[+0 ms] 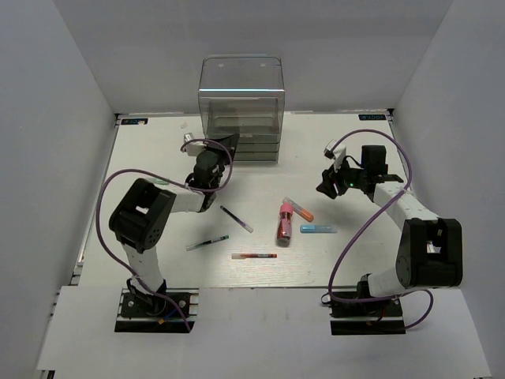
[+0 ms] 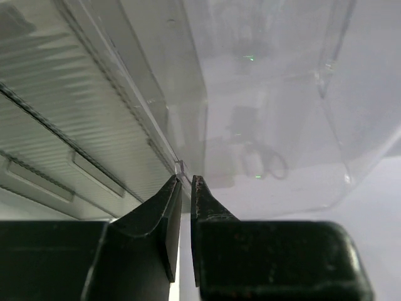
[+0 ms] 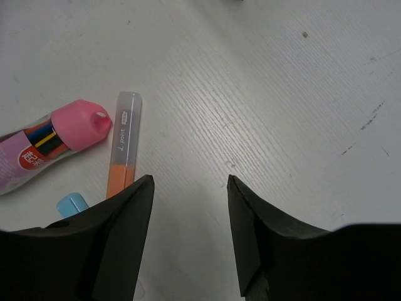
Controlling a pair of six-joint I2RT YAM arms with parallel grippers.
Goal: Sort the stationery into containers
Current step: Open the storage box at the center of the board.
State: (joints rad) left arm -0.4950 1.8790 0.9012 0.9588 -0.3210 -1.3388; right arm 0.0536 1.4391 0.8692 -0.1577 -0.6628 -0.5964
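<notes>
Stationery count on the white, faintly grained table [image 1: 158,142]: seven loose pieces, six lying flat between the centre and the near edge, and a green-and-white marker partly hidden under the left arm.

- Three thin pens: a dark-and-white pen [image 1: 236,219] lying diagonally near the centre; a green-and-black pen [image 1: 207,243] to its near-left; a red-and-black pen [image 1: 254,256] closest to the near edge, lying parallel to that edge.
- Two short markers: an orange marker with a frosted clear cap [image 1: 301,209] [image 3: 123,147] and a light-blue marker [image 1: 318,229] [image 3: 72,204], both right of centre.
- One fat red tube with a rounded pink cap [image 1: 284,223] [image 3: 80,125], just beside the orange marker. Coloured sticks show through its clear wall.

One container: a tall clear plastic cabinet [image 1: 241,103] [image 2: 263,94] at the middle of the far edge. It is boxy and glossy, with shallow transparent drawers [image 1: 254,146] stacked in its lower part. Their exact number is hard to tell. In the left wrist view the drawer fronts look ribbed.

The left gripper [image 1: 229,144] [image 2: 185,180] is at the cabinet's front left corner. Its black jaws are drawn almost together with a thin slit between them. Their tips are just under a small clear tab [image 2: 180,166], and I cannot tell whether they touch it.

The right gripper [image 1: 326,188] [image 3: 190,182] hovers over bare table on the far side of the markers, right of centre. Its jaws are wide apart and hold nothing.
</notes>
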